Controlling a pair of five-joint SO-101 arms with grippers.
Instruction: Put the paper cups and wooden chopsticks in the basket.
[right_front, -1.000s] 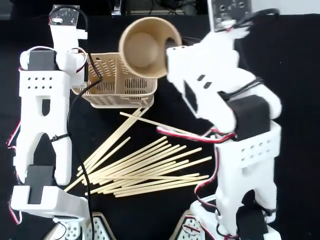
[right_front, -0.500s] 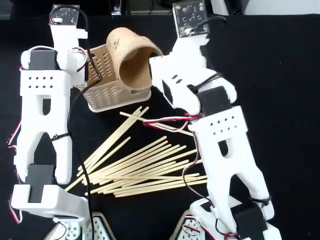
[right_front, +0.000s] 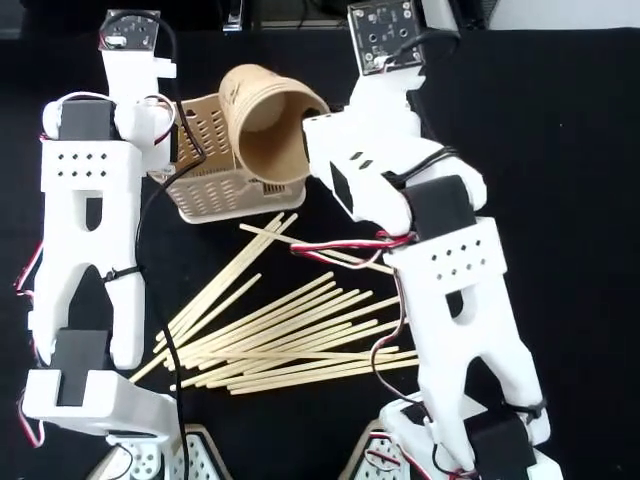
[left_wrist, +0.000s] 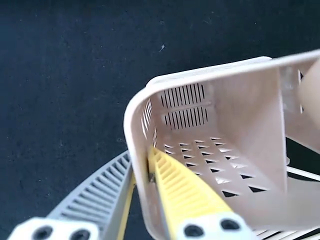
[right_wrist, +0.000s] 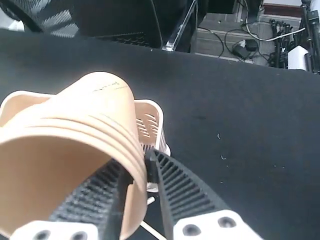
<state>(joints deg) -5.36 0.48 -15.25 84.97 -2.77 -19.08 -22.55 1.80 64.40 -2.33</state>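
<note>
Obstacles at basket (right_front: 215, 175): left gripper (left_wrist: 150, 167) pinching one wall; paper cup (right_front: 265, 120), clamped in right gripper (right_wrist: 146, 159), across the opening's other side; chopsticks (right_front: 290, 340) strewn just in front of basket. Passable: black table (right_front: 580, 150) far right of basket, beyond right arm (right_front: 450, 260).

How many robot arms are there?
2. The left arm stands beside the basket, its end effector pinching the basket's wall. The right arm holds a tilted paper cup at the basket's other end.
</note>
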